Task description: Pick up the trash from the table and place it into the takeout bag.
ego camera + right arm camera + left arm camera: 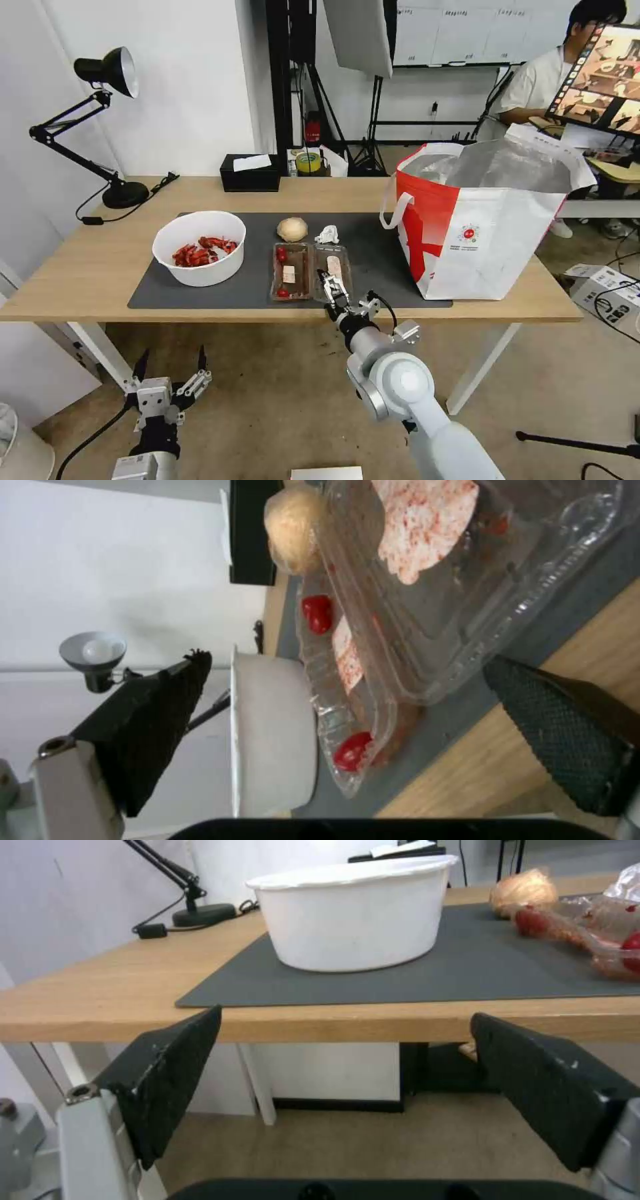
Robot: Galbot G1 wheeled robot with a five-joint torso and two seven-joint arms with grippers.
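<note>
Clear plastic tray lies near the table's front edge, on the grey mat; the right gripper reaches over that edge, jaws spread, gripping nothing. Left gripper hangs open below. Takeout bag stands at the right end.

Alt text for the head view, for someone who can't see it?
The right gripper, jaws open, reaches the near end of a clear tray on the table. A red-and-white bag stands to the right; the left gripper hangs open below the table edge.
</note>
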